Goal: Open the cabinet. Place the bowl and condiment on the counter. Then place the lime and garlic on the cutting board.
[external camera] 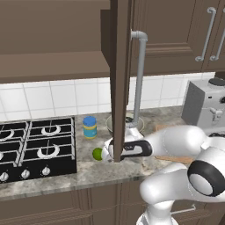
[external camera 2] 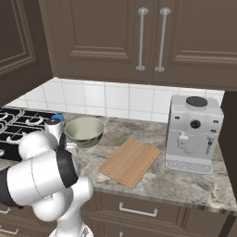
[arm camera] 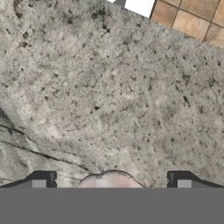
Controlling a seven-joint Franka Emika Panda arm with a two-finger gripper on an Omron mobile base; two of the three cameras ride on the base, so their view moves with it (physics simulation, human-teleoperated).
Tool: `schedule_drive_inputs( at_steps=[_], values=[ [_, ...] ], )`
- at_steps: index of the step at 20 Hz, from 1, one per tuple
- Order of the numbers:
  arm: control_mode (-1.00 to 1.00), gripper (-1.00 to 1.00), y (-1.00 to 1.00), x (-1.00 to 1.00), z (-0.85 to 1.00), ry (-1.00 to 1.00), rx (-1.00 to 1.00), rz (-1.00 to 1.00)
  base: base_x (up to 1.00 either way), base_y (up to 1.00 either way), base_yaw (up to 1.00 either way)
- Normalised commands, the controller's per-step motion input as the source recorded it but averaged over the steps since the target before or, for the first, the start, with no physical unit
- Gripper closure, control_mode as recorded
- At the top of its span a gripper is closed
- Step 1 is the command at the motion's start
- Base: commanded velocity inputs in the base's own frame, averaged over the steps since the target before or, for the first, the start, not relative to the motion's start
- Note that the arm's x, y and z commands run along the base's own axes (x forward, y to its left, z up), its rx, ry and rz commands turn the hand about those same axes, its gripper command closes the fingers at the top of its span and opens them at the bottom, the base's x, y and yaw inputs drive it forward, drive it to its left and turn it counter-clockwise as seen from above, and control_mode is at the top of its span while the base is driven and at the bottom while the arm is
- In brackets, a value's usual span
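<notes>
The cabinet door stands open, edge-on, with its grey bar handle in front. On the counter the condiment jar stands left of the door, and the bowl is half hidden behind it. The lime lies at the tip of my gripper, which reaches low to the left. In the hand view the gripper is open, and a pale rounded thing, likely the garlic, sits between the fingertips without touching them. The cutting board lies bare to the right.
A black gas stove fills the counter's left end. A grey coffee machine stands right of the board. Closed wall cabinets hang above it. The counter's front edge and the tiled floor show beyond the gripper.
</notes>
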Motion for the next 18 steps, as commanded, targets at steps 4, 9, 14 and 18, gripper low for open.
schedule_drive_inputs(
  at_steps=[4, 9, 14, 18],
  values=[
    [-1.00, -1.00, 0.10, 0.15, -0.05, 0.00, -0.02, 0.00, 0.00, 0.00, 0.00],
    [-1.00, -1.00, 0.11, 0.11, -0.09, 0.00, -0.02, -0.01, 0.00, 0.00, 0.00],
    [-1.00, 1.00, 0.01, 0.04, -0.14, 0.00, -0.02, -0.02, 0.00, 0.00, 0.00],
    [-1.00, 1.00, -0.09, 0.01, -0.21, 0.00, -0.01, -0.01, 0.00, 0.00, 0.00]
  ],
)
